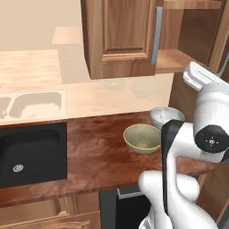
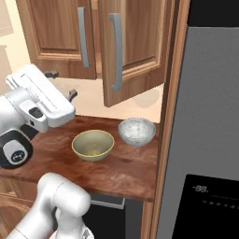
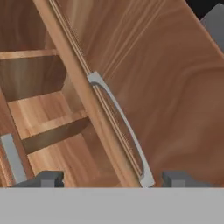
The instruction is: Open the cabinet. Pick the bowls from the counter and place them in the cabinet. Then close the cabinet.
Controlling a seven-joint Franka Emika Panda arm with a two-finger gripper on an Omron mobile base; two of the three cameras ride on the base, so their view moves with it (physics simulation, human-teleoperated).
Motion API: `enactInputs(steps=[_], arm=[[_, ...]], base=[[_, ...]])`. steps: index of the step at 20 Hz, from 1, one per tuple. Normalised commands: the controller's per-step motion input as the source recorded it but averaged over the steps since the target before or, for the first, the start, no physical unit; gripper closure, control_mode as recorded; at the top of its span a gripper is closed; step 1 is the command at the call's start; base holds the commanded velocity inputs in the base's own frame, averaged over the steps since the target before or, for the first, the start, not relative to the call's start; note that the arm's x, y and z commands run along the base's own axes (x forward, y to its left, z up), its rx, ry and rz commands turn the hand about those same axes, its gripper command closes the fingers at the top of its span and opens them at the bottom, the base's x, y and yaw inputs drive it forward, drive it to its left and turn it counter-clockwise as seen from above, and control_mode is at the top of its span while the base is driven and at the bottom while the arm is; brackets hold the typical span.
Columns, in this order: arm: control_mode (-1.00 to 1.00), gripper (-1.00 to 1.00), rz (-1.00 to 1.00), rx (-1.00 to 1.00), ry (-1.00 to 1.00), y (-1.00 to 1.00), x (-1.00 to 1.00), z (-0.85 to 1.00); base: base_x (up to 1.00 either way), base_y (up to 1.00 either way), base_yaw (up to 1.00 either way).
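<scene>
Left base view: the cabinet (image 1: 120,36) hangs above the surface (image 1: 89,147), one door swung open onto a bare shelf (image 1: 172,60). The olive bowl (image 1: 142,138) and white bowl (image 1: 166,117) sit empty near the surface's right end. Hand view: the end effector (image 3: 111,178) is spread, its tips apart either side of the door handle (image 3: 120,120), pinching nothing. No writing is legible but the digits on the black panel in the right base view.
</scene>
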Motion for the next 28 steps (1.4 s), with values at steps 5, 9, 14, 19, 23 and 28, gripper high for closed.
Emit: enactInputs(steps=[5, 9, 14, 19, 23, 28], arm=[[-1.00, -1.00, -0.35, -0.12, 0.00, 0.70, -0.29, 0.13], [-1.00, -1.00, -0.15, 0.00, 0.00, 0.16, 0.36, 0.00], [-1.00, -1.00, -0.02, 0.00, 0.00, -0.08, 0.52, -0.07], [-1.00, -1.00, 0.00, 0.00, 0.00, -0.32, 0.42, -0.23], [-1.00, -1.00, 0.01, 0.00, 0.00, -0.30, 0.40, -0.25], [-1.00, -1.00, 0.02, 0.00, 0.00, -0.28, 0.43, -0.22]], base=[[0.00, 0.00, 0.00], [0.00, 0.00, 0.00], [0.00, 0.00, 0.00], [0.00, 0.00, 0.00], [0.00, 0.00, 0.00], [0.00, 0.00, 0.00]])
